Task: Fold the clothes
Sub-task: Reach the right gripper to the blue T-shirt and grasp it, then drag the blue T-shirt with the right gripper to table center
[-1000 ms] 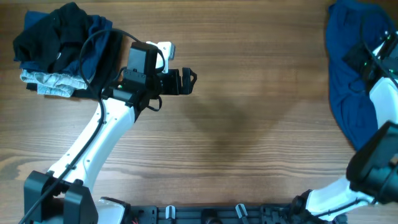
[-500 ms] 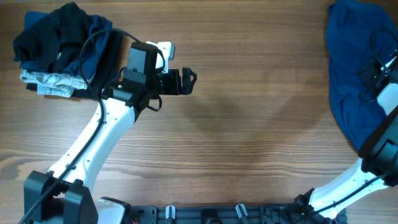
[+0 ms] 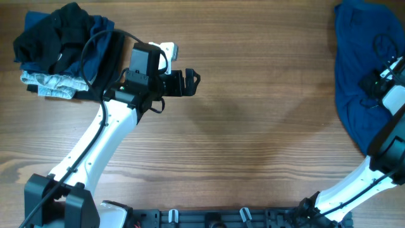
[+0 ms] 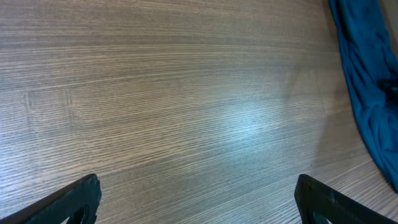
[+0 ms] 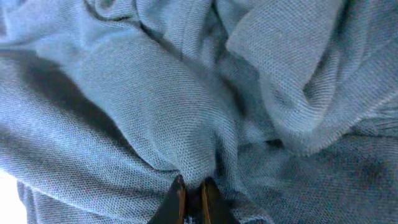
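The step in hand looks like the first pick: getting hold of the blue garment (image 3: 352, 107) so it can be brought out and spread for folding. The garment lies crumpled along the right edge of the table (image 3: 253, 133), reaching into the far right corner, with nothing folded yet. Your right end effector (image 5: 193, 194) is down on it, its tips pressed together and pinching a raised ridge of the blue weave; the wrist view shows cloth bunched right at the tips, with loose folds lying all around. Your left end effector (image 3: 193, 81) is spread wide and holds nothing. It hovers over bare wood near the middle of the table's far half, well apart from the garment, whose edge shows only at the right side of the left wrist view. A heap of black, navy and pale denim clothes (image 3: 54, 44) sits in the far left corner, behind the left arm, and is not part of this job. The next move, as you might judge it, calls for drawing the pinched fold towards the middle of the table. Go gently, because the cloth is thin and the pinch may catch only one layer, or too many. Then bring the left end effector across to take a second point. No brand, label or writing can be read in any view.
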Tool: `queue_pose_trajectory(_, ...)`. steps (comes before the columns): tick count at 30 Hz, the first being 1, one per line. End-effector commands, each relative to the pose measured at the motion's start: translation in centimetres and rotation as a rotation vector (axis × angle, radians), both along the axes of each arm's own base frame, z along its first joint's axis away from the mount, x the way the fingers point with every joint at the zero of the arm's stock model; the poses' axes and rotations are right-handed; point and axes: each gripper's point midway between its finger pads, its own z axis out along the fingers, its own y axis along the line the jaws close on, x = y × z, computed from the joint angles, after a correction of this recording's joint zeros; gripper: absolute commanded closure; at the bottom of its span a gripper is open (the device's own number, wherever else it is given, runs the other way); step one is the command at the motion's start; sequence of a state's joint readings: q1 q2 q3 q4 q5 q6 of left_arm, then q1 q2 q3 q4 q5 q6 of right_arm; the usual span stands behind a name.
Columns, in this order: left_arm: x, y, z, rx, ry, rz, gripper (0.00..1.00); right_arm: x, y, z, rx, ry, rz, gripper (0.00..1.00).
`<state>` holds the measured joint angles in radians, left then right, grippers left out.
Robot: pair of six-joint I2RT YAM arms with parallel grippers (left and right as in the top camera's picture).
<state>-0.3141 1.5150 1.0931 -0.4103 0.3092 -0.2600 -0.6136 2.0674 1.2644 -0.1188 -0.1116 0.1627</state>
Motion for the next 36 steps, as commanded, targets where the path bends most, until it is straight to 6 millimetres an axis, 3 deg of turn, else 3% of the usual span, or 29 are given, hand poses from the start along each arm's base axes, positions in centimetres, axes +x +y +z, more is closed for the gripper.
queue_pose_trajectory(1, 0.9, -0.2, 0.9, -0.008, -0.038, 0.013, 0.0, 1.4, 1.4, 1.1, 0.084, -0.064, 0.047, 0.96)
queue_pose_trajectory(3, 1.5, 0.0, 1.4, -0.002, -0.072, 0.029, 0.0, 2.2, 2.1, 3.2, 0.105, -0.11, 0.081, 0.96)
queue_pose_trajectory(5, 2.4, 0.5, 2.6, -0.007, -0.122, 0.052, 0.0, 3.4, 3.4, 6.4, 0.133, -0.176, 0.129, 0.96)
queue_pose_trajectory(8, 3.6, 2.3, 5.1, -0.027, -0.192, 0.1, 0.0, 4.8, 7.8, 11.7, 0.2, -0.278, 0.266, 0.96)
queue_pose_trajectory(11, 4.2, 5.1, 8.0, -0.037, -0.249, 0.167, 0.0, 4.8, 14.2, 15.5, 0.282, -0.31, 0.397, 0.96)
queue_pose_trajectory(13, 4.2, 7.2, 10.0, -0.043, -0.296, 0.214, 0.0, 4.4, 19.8, 16.8, 0.326, -0.277, 0.506, 0.96)
queue_pose_trajectory(17, 3.8, 9.7, 12.3, -0.046, -0.348, 0.27, 0.0, 2.4, 31.0, 15.7, 0.38, -0.131, 0.724, 0.96)
queue_pose_trajectory(21, 3.3, 10.9, 12.1, -0.035, -0.328, 0.298, 0.0, -1.1, 39.1, 13.2, 0.373, 0.044, 0.865, 0.96)
queue_pose_trajectory(24, 3.2, 12.3, 11.5, -0.022, -0.303, 0.329, 0.0, -3.7, 43.7, 12.3, 0.367, 0.123, 0.966, 0.96)
queue_pose_trajectory(30, 3.4, 14.0, 11.5, -0.015, -0.302, 0.372, 0.0, -8.8, 49.1, 11.4, 0.389, 0.257, 1.105, 0.96)
queue_pose_trajectory(36, 3.4, 14.1, 11.5, -0.002, -0.312, 0.36, 0.0, -16.0, 53.3, 10.3, 0.36, 0.439, 1.295, 0.96)
